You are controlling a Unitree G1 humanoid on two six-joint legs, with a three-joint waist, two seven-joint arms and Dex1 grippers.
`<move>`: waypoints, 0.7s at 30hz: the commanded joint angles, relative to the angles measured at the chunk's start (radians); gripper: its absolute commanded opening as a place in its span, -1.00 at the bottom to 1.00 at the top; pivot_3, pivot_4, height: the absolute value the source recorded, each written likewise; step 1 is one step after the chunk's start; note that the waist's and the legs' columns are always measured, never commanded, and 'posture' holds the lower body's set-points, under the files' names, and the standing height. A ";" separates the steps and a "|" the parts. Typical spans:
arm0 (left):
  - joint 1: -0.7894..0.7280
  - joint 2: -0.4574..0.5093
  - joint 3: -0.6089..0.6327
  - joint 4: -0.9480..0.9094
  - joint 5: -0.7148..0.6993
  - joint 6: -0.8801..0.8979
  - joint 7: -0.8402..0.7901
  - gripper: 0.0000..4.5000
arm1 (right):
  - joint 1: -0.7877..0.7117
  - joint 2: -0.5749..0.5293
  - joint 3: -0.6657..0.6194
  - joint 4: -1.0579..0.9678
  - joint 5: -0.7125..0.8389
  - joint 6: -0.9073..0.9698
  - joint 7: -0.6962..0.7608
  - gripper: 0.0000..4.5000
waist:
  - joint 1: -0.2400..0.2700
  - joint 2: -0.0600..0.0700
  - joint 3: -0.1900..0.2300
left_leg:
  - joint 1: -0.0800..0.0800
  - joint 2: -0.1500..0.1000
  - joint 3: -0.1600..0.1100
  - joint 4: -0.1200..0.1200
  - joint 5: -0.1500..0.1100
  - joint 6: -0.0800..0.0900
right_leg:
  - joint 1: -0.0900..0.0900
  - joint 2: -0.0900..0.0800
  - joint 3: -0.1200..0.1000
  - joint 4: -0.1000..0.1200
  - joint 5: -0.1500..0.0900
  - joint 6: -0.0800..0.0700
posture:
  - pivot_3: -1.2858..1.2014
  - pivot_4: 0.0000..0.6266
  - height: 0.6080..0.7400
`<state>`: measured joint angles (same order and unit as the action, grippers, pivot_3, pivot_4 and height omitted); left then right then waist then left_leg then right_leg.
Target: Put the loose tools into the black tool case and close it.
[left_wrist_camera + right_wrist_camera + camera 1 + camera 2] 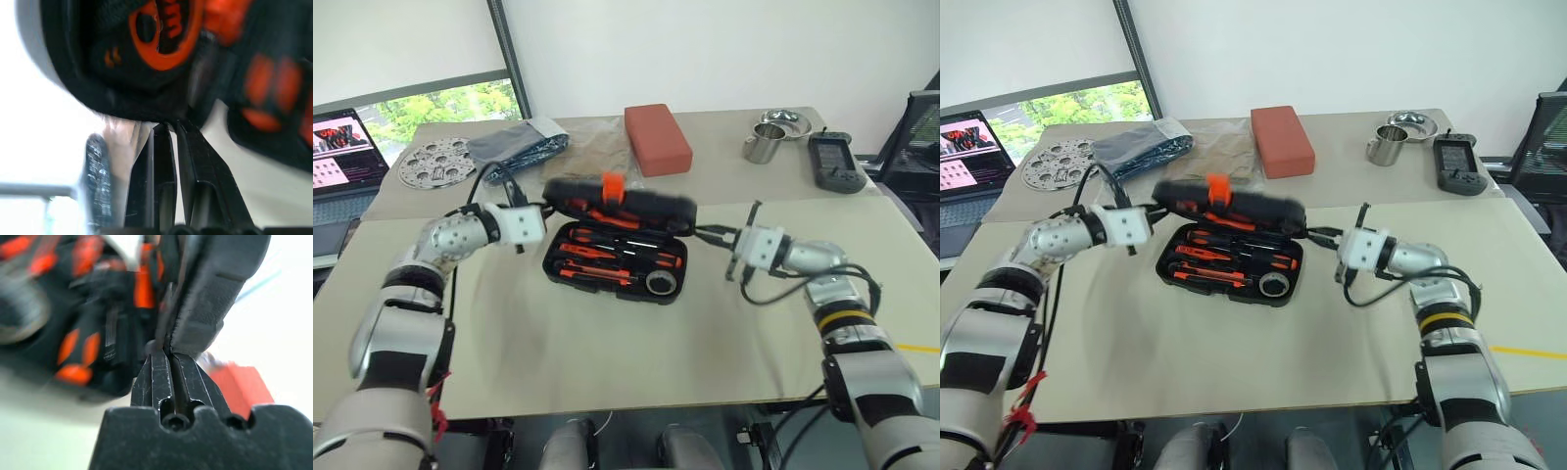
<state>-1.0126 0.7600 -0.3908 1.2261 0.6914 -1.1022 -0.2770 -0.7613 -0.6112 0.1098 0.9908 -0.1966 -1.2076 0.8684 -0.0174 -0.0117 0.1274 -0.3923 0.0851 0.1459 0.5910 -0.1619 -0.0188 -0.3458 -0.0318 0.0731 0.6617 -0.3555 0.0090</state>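
Both pincers grip black tool case [617, 257] lid half-closed.

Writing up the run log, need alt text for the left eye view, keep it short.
A black tool case lies open on a beige table, its lid half lowered, with the left end effector and right end effector shut at the lid's two ends. Orange-handled tools sit in the tray. Behind are a red block, a metal cup and a laptop.

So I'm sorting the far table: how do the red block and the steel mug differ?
The red block is a matte rectangular slab lying flat; the steel mug is a shiny upright cylinder. The block sits behind the tool case, the mug further right beside a steel bowl. Both rest on the far table.
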 commanded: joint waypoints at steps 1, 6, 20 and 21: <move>0.002 0.087 -0.239 -0.008 0.319 -0.043 0.270 -0.84 | 0.052 -0.084 0.037 0.008 -0.113 -0.160 -0.077 -0.52 | 0.001 0.000 0.000 | 0.005 -0.001 0.001 -0.001 -0.001 0.001 | 0.005 -0.003 0.000 -0.001 0.000 0.000 | 0.03 -0.52 1.00; 0.033 0.106 -0.133 0.142 0.112 -0.034 0.004 -0.06 | 0.204 -0.168 0.087 -0.041 0.016 -0.061 -0.002 0.20 | -0.006 -0.005 0.002 | 0.017 -0.002 0.012 -0.001 -0.011 0.014 | 0.024 -0.012 -0.004 -0.013 -0.001 -0.001 | 0.03 -0.52 1.00; -0.036 -0.096 0.529 0.113 -0.673 0.759 -0.738 0.96 | 0.665 -0.262 0.028 -1.181 0.791 1.465 0.020 0.66 | -0.011 -0.006 0.001 | 0.009 -0.001 -0.004 0.002 -0.013 0.014 | 0.023 -0.009 -0.013 -0.012 -0.001 -0.001 | 0.03 -0.52 1.00; -0.050 -0.113 0.552 0.109 -0.699 0.816 -0.739 0.96 | 0.663 -0.242 0.028 -1.212 0.794 1.533 -0.032 0.66 | -0.010 -0.006 0.001 | 0.007 -0.001 -0.005 0.003 -0.013 0.014 | 0.022 -0.009 -0.014 -0.012 -0.001 -0.001 | 0.03 -0.52 1.00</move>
<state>-1.0307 0.6530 0.1119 1.3662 0.0524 -0.3840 -1.0159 -0.0998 -0.8653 0.1467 -0.1391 0.5653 0.1872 0.9102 -0.0276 -0.0174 0.1280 -0.3850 0.0837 0.1410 0.5937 -0.1746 -0.0043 -0.3242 -0.0400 0.0590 0.6500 -0.3560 0.0084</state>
